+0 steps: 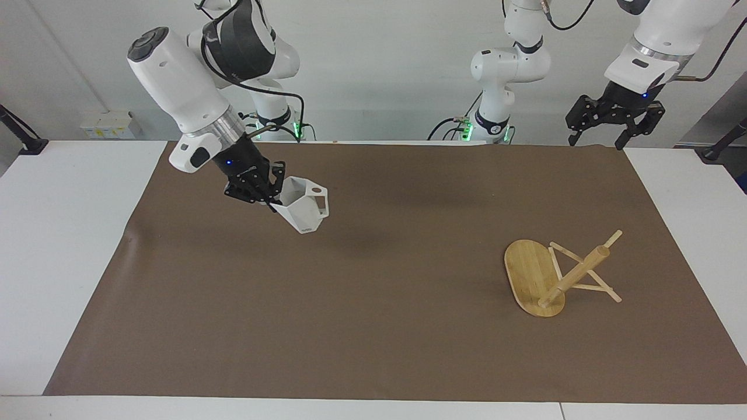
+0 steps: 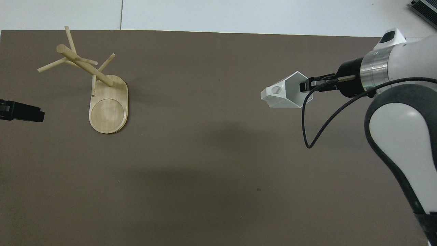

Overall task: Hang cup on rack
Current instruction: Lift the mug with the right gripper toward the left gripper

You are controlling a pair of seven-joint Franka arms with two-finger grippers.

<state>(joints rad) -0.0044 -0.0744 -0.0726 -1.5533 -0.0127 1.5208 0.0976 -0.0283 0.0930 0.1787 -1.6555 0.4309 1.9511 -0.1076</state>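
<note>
I am holding the cup [image 1: 303,205] in my right gripper [image 1: 273,193], fingers clamped on the cup's rim wall, one inside the mouth and one outside. The cup is hanging in the air over the mat [image 1: 373,326], toward the right arm's end of the table, with its shadow lying well below it on the mat.

The cup is tilting: mouth turned up toward my wrist, tapered bottom pointing down and away. The handle [image 2: 276,91] is on the side away from my fingers, so its round hole is facing outward and staying unobstructed. I judge this grip deliberate: pinching the rim opposite the handle leaves the hole free to slide onto a peg.

The rack [image 1: 551,274] is standing on the mat toward the left arm's end, well apart from the cup. It is upright on its oval base; the post is only looking slanted because of the camera angle. Thin pegs are crossing near the top, angled upward, which should keep a hung cup from sliding off.

My left gripper [image 1: 613,119] is waiting in the air over the table's edge near its own base, fingers spread and holding nothing.

Judgement: the carry is under way; hanging is not yet done. The next step calls for lining the hole up with a peg tip.
</note>
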